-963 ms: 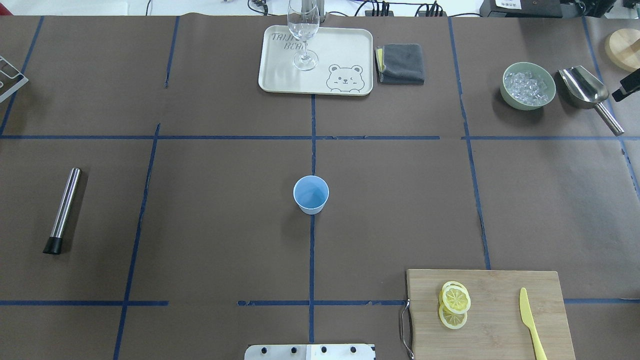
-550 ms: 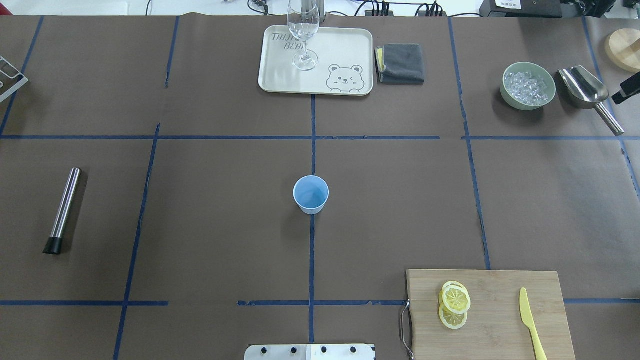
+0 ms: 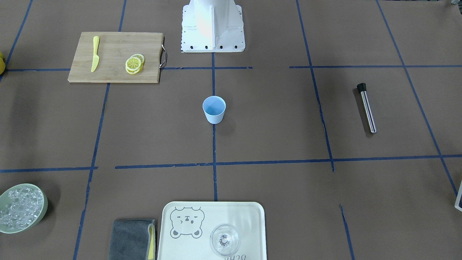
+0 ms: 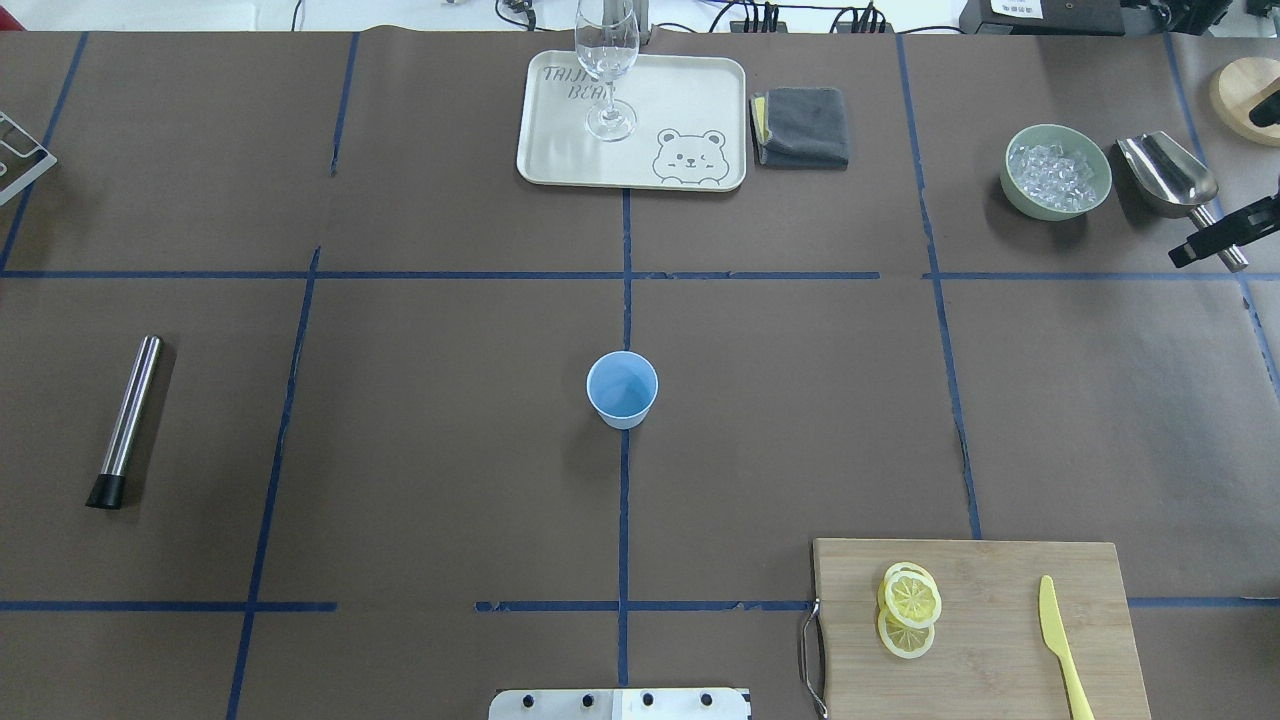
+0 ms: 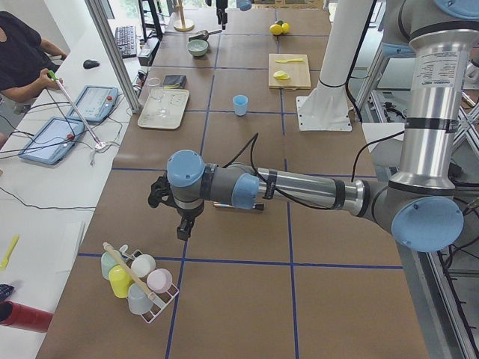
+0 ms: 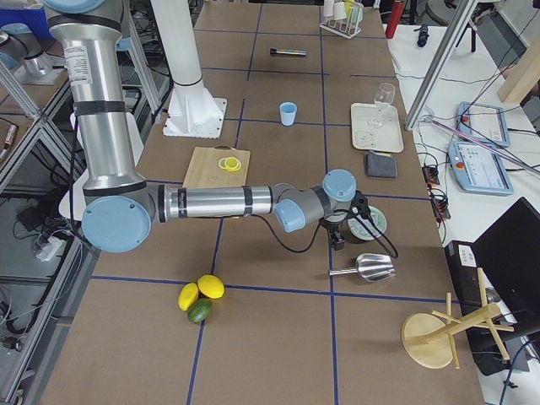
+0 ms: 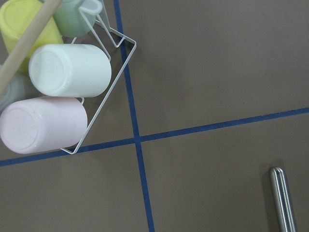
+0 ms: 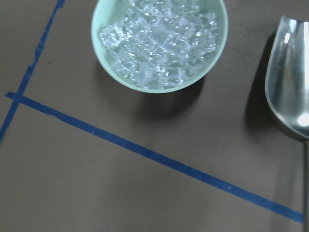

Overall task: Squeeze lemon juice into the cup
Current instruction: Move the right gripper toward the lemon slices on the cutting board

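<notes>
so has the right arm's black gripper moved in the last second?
Yes. In the overhead view the right gripper has slid towards the robot and inward, and now crosses the handle of the shiny steel scoop.

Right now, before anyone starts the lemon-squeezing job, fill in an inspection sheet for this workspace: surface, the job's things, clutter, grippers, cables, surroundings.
Surface: table covered in brown paper with a blue tape grid; no spills seen.
Job's things: lemon slices overlapping on the cutting board; cup upright at the centre, apart from them.
Clutter: yellow knife, bowl of ice, scoop, glass on tray, cloth, metal rod, cup rack, whole citrus.
Grippers: left gripper hangs near the cup rack; right gripper hangs by the bowl of ice; both are open.
Cables: black cable loops off the left forearm.
Surroundings: person at a side bench with tablets.
</notes>
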Controlling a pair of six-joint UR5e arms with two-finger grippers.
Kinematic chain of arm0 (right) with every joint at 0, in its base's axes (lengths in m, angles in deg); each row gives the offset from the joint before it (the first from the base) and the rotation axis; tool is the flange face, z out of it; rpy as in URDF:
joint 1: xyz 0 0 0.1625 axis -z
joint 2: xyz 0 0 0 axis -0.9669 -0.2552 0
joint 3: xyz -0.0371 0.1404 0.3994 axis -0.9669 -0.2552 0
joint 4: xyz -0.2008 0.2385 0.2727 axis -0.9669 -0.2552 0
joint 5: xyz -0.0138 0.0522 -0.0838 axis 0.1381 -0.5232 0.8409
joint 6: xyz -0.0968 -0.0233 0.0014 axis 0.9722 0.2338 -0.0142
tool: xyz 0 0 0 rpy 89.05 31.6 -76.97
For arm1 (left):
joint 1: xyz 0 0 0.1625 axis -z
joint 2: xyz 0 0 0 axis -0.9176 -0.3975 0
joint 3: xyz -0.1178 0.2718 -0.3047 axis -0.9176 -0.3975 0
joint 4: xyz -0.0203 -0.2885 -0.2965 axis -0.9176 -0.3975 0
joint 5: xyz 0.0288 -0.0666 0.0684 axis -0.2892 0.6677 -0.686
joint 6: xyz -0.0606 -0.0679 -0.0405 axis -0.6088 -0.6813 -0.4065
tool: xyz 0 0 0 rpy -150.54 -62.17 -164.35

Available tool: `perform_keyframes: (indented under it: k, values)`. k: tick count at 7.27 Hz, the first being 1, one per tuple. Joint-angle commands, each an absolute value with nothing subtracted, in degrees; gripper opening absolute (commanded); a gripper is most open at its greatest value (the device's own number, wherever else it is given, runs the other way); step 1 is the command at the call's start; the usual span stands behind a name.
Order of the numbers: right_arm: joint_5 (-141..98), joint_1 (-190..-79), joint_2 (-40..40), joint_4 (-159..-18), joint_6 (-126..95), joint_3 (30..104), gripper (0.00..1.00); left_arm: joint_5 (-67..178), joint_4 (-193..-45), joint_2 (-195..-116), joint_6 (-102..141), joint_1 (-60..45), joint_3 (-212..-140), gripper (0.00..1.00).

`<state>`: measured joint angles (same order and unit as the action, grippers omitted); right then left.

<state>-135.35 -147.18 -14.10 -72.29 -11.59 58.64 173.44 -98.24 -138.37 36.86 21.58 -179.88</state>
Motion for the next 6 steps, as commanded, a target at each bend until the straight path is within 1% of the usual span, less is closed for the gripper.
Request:
perform_keyframes:
  k: [1,2,4,6]
  values:
    - [-135.1,-138.6,-15.7,-60.7,-38.9,63.3,1.0,173.4,-99.2,-138.4,36.9,18.7,-178.6,1.0]
    - [-134.7,-135.0,-17.4,-60.9,-50.5,69.2,1.0,173.3,-99.5,-138.4,37.0,16.9,-178.3,1.0]
    - [-128.1,-124.3,-21.6,-61.3,-64.7,79.7,1.0,173.4,-99.9,-138.4,37.3,16.7,-178.8,1.0]
    - [-120.8,-111.7,-21.7,-66.5,-82.1,89.0,1.0,173.4,-101.6,-138.1,37.2,16.6,-178.7,1.0]
